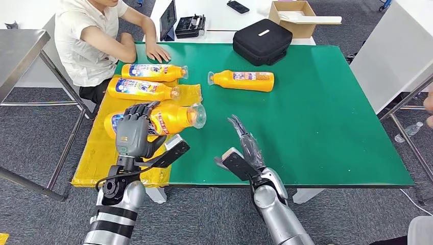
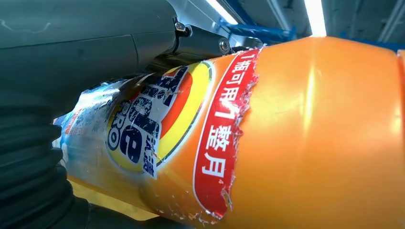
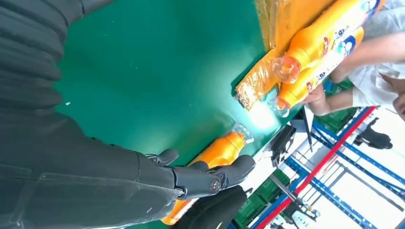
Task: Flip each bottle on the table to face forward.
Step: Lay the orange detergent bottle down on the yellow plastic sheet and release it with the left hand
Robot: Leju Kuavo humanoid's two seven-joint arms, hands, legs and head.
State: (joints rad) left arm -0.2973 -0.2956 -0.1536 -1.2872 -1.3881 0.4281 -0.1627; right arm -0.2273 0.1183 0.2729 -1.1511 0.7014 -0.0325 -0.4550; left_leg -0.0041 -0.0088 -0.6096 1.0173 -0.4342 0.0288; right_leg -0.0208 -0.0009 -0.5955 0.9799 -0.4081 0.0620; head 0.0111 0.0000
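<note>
Two orange detergent bottles lie on a yellow mat [image 1: 97, 158] at the table's left, with a third held above it. The far bottle [image 1: 153, 72] and the middle bottle [image 1: 143, 89] lie label up. My left hand [image 1: 135, 130] grips the near bottle [image 1: 176, 117], fingers curled over its body, cap pointing right. In the left wrist view this bottle [image 2: 310, 133] shows a torn red and blue label. A fourth bottle [image 1: 244, 80] lies alone on the green table [image 1: 316, 127], also seen as the lone bottle [image 3: 217, 152] past my right hand [image 3: 200, 181]. My right hand [image 1: 245, 145] hovers open over the table's front.
A person [image 1: 92, 41] sits at the far left corner with a hand [image 1: 155, 52] resting on the table near the far bottle. A black bag [image 1: 262, 42] sits at the back edge, with a cardboard box [image 1: 293, 18] behind it. A metal table [image 1: 20, 51] stands left.
</note>
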